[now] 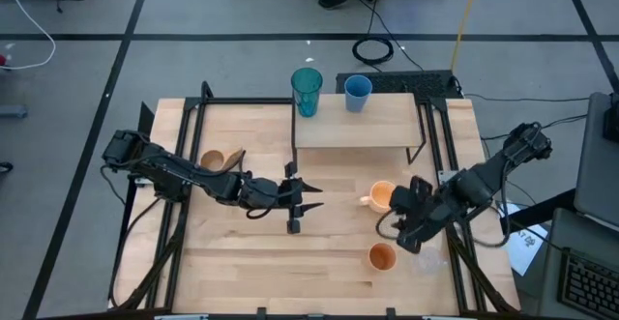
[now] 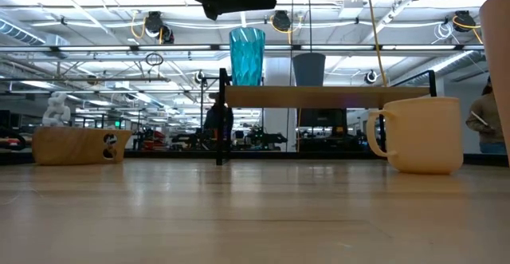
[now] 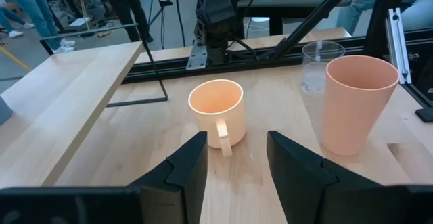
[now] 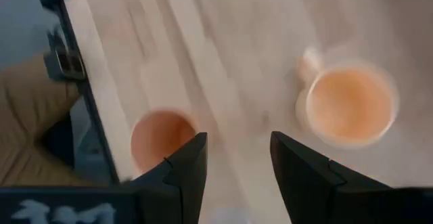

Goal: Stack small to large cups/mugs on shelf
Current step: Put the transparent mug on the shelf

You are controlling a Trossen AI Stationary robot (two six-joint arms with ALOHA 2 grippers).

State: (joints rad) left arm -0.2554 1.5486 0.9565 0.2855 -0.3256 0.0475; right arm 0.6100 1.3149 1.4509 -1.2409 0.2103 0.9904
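Observation:
The teal tumbler and the blue cup stand upright on the light-wood shelf at the table's far side. The brown wooden mug stands on the table to the left. The orange handled mug and the orange cup stand on the table to the right. The clear cup stands just to the right of the orange cup. My left gripper is open and empty at mid-table, pointing at the orange mug. My right gripper is open and empty, above the table between the orange mug and the orange cup.
The shelf's thin black legs stand just beyond the orange mug. Black frame rails run along the table's left and right sides. A keyboard lies off the table's right side. Bare tabletop lies toward the near edge.

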